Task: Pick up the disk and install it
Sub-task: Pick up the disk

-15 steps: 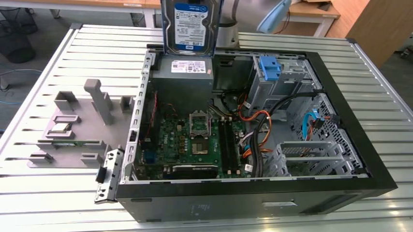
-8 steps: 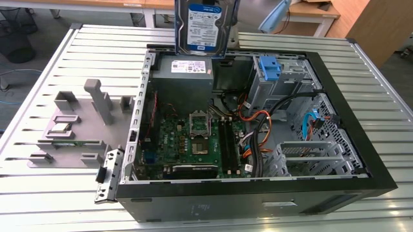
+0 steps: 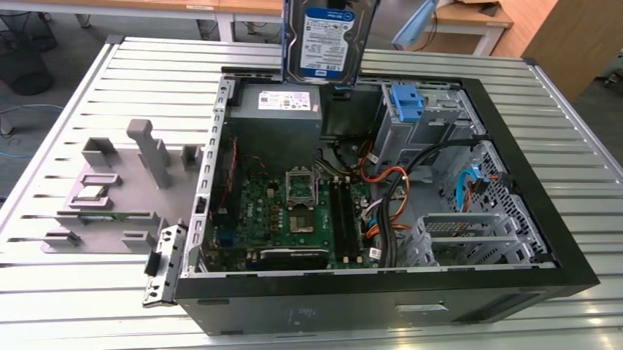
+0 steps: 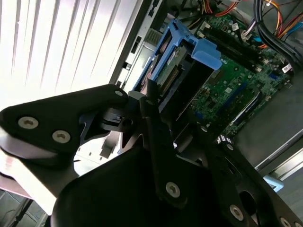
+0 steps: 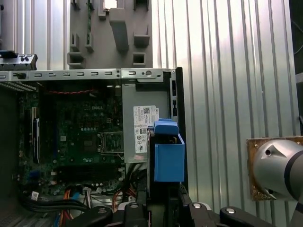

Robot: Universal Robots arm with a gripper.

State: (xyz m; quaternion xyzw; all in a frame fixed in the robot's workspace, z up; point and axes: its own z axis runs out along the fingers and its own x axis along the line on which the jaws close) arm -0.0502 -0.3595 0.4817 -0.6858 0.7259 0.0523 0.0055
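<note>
While the disk (image 3: 328,40) was held clear of the open computer case (image 3: 545,240), it was seen in the exterior view standing on end. Its long axis was upright and its labelled face was turned to the camera, above the far wall of the case and directly over the grey power supply (image 3: 277,117). The gripper (image 4: 170,101) was found closed on it. In the second wrist view the dark fingers (image 4: 154,109) were pressed against the blue carrier frame (image 4: 189,45) on either side, and the carrier's free end was pointed away from the wrist, toward the motherboard (image 4: 236,71). In the first wrist view the carrier was seen end-on, just beside the power supply's white label (image 5: 143,123). The metal drive cage (image 3: 433,124), with its fixed blue bracket (image 3: 407,102), lay toward the exterior view's right of the disk and lower, near but not touched. The disk was judged lifted but not yet seated in any bay.
</note>
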